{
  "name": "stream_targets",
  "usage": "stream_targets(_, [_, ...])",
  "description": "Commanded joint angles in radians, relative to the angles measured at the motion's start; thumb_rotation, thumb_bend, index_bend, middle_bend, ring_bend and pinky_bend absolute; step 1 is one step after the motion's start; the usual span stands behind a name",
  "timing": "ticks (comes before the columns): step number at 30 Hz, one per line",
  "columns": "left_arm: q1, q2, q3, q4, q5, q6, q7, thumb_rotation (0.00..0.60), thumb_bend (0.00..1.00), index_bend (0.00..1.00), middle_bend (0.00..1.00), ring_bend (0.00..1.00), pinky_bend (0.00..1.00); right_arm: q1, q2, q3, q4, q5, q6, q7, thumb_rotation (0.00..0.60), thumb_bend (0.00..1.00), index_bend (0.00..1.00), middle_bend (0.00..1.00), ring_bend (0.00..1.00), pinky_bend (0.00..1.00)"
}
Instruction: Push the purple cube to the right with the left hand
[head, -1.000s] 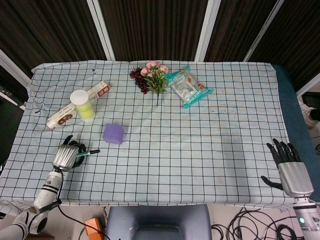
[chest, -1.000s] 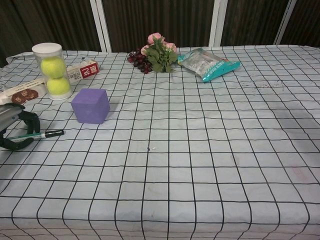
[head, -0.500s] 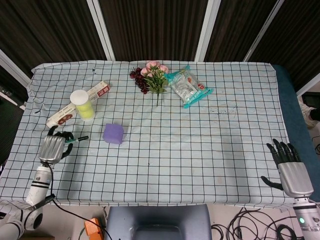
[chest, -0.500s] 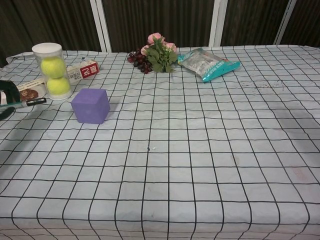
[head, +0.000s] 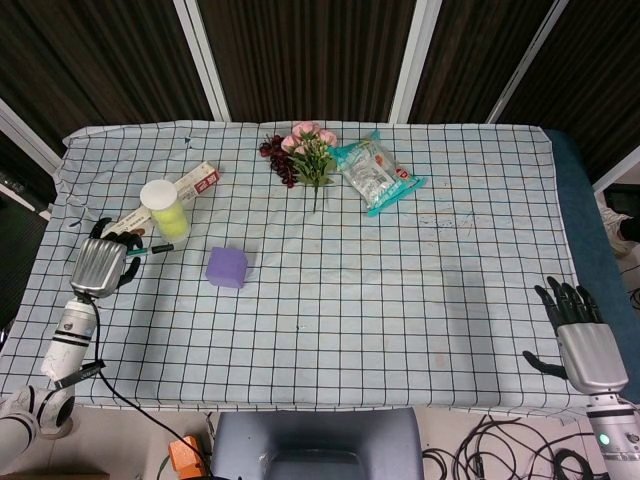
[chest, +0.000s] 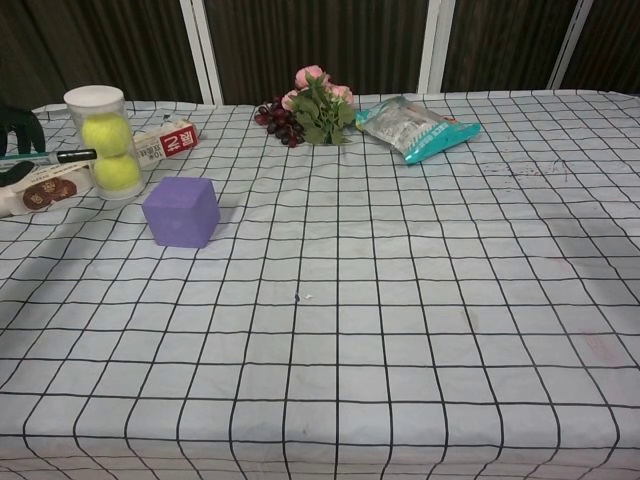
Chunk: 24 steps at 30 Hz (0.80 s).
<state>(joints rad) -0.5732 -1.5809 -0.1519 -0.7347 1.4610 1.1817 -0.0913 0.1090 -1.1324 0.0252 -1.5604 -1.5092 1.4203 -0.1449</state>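
Note:
The purple cube (head: 227, 267) (chest: 181, 211) sits on the checked tablecloth, left of centre. My left hand (head: 98, 264) (chest: 17, 143) is raised to the cube's left, near the tube of tennis balls, and holds a dark marker pen (head: 152, 248) (chest: 55, 156) whose tip points right. Over a hand's width of cloth separates that hand from the cube. My right hand (head: 580, 335) is held up at the table's near right corner, fingers apart and empty; only the head view shows it.
A clear tube of tennis balls (head: 165, 210) (chest: 103, 142) and one long box (head: 197, 183) (head: 125, 234) lie behind the cube. Flowers with grapes (head: 303, 152) and a snack bag (head: 377, 174) sit at the back centre. To the cube's right lies bare cloth.
My left hand, still holding the pen, has risen and moved back and leftward, from in front of the cube's left to beside the tennis ball tube. The cube and right hand stayed put.

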Motion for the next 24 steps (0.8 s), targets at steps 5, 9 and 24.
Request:
stream_targets(5, [-0.058,-0.117,0.075,0.271,0.073,-0.061,-0.228,0.600,0.55,0.80,0.89,0.54,0.19,-0.002,0.002,-0.002,-0.002,-0.004,0.002,0.003,0.600,0.31,0.00,0.00,0.00,0.00])
stream_targets(9, [-0.079,-0.174,0.103,0.363,0.099,-0.064,-0.276,0.600,0.55,0.80,0.89,0.54,0.19,-0.005,0.004,0.000,-0.002,-0.004,0.008,0.008,0.600,0.31,0.00,0.00,0.00,0.00])
stream_targets(24, [-0.149,-0.301,0.108,0.449,0.094,-0.096,-0.323,0.600,0.55,0.79,0.89,0.54,0.19,-0.012,0.017,-0.002,0.001,-0.017,0.019,0.042,0.600,0.31,0.00,0.00,0.00,0.00])
